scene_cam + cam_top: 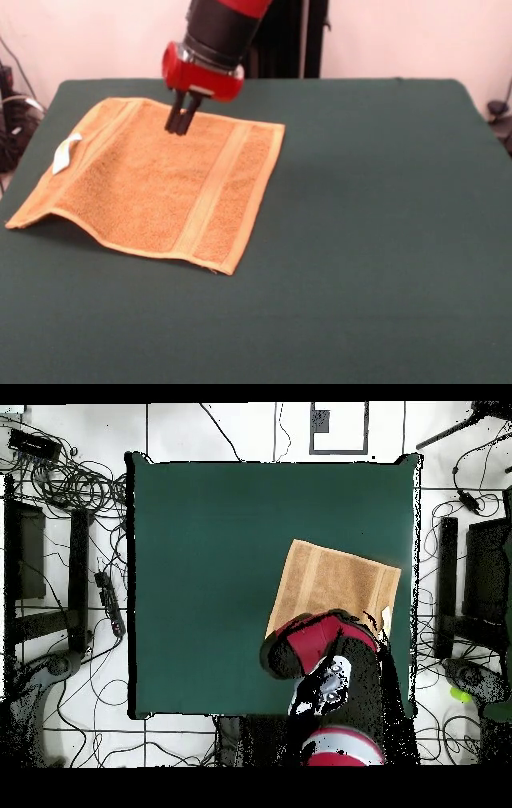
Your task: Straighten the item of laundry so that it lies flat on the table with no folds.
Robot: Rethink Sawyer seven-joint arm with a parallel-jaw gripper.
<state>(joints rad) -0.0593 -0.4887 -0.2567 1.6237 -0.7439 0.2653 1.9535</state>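
towel (164, 188) spread on table (376, 240), toward its left far part in front view, near-left edge humped up | white tag (66, 153) at left edge | gripper (182, 122) fingers close together, tips above towel, well in from its far edge, nothing visibly pinched

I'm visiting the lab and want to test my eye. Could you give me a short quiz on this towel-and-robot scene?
1. True or false: the towel lies completely flat on the table.
2. Where does the hand sit? A) over the towel, B) over bare table, C) off the table.
3. What small white thing shows at the towel's edge?

Key:
1. False. In the front view the near left edge arches up off the table.
2. A. Its fingers look closed together, with no cloth visibly pinched.
3. A tag.
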